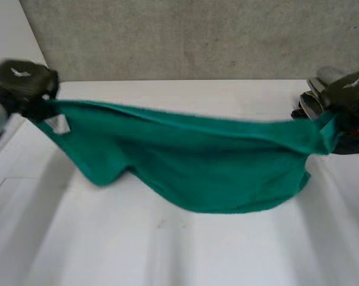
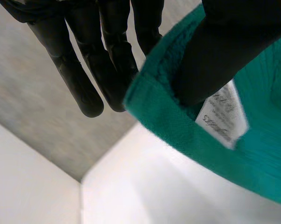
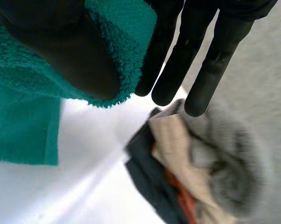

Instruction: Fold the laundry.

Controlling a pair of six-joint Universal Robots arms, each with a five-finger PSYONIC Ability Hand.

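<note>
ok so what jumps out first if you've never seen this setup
A green towel hangs stretched between the two hands, sagging in the middle toward the white table. The left hand pinches one end, near the white label, and the right hand pinches the other end. A pile of clothes lies on the table beside the right hand.

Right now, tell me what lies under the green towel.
White table shows below the towel, stretched between the left hand and right hand. Its sagging middle hides the table there.
</note>
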